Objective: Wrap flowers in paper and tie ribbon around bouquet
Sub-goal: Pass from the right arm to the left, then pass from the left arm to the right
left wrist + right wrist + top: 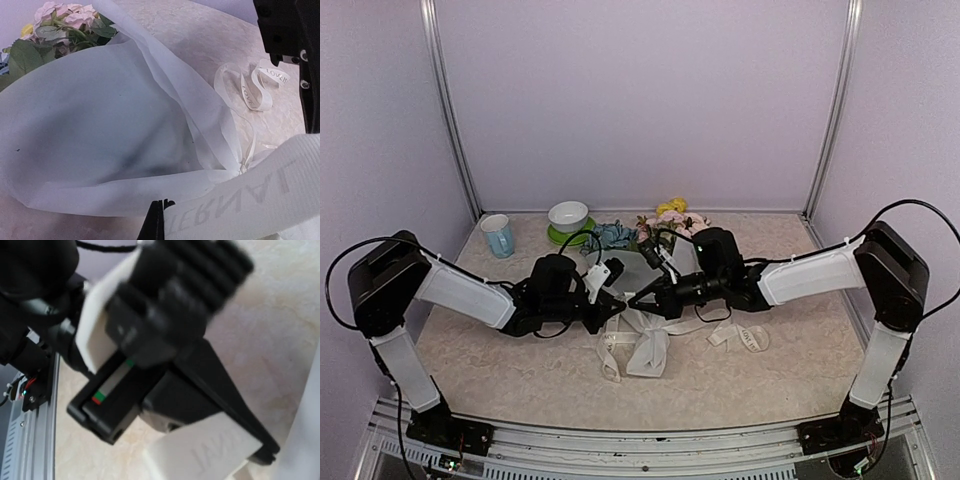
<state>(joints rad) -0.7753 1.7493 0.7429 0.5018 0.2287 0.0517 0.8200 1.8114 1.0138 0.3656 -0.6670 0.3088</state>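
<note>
At the centre of the table (500, 350), the 2 claws meet tip to tip over the pinched near end of the bouquet (652, 262). It lies near-to-far, with the flowers (65, 20) at the far end. The left claw (613, 303) is clamped on the ribbon (250, 200) (a lettered stretch runs from its fingers). The right claw (638, 298) is closed too, on what I cannot tell. The knot (244, 163) sits just right of the left claw, so tightening likely means drawing leftward.
</note>
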